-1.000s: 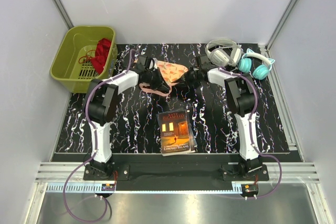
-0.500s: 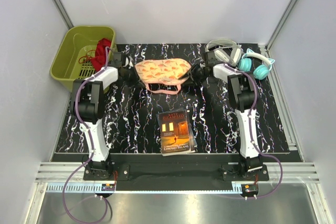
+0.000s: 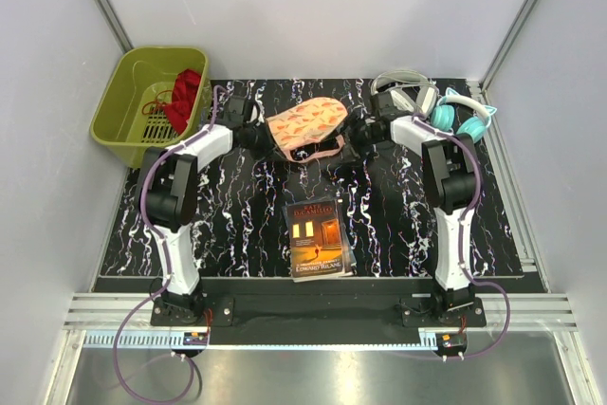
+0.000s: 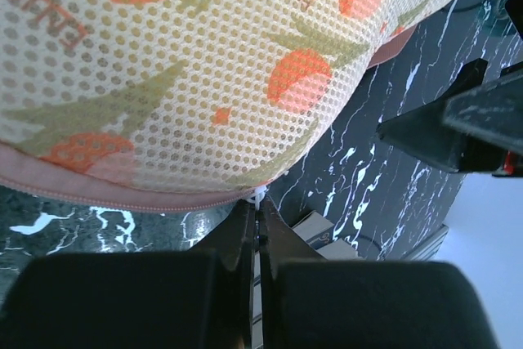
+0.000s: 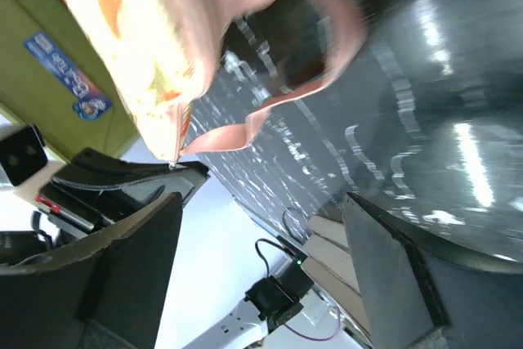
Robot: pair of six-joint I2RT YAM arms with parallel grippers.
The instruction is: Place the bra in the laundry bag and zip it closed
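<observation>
One laundry bag point(image 3: 303, 123) lies tilted at the far middle of the black, white-veined table point(image 3: 237, 225), between the two arms and beyond the single book point(image 3: 318, 237). The left gripper point(image 4: 257, 212) is closed tight, its fingertips pinching the small white zip pull at the bag's pink edging. The right gripper point(image 5: 260, 202) stands wide apart with nothing between its fingers, just beside the bag's other end. There are two pairs of headphones at the far right, one white-grey pair point(image 3: 406, 92) touching one teal pair point(image 3: 462, 119), and one olive-green basket point(image 3: 121, 119) off the far-left corner with one red cloth point(image 3: 185, 94) lying inside it. The book's cover carries a pale line of capitals near its lower edge, too small to read. Only the left wrist view shows the bag's mesh up close. It has orange shapes, olive stems and red capital lettering, upside down and cut off by the frame, so no whole word can be made out. A loose pink strap loops off the bag, and only the right wrist view shows a blue sticker point(image 5: 69, 78) on the basket's wall whose print is too blurred to read.
</observation>
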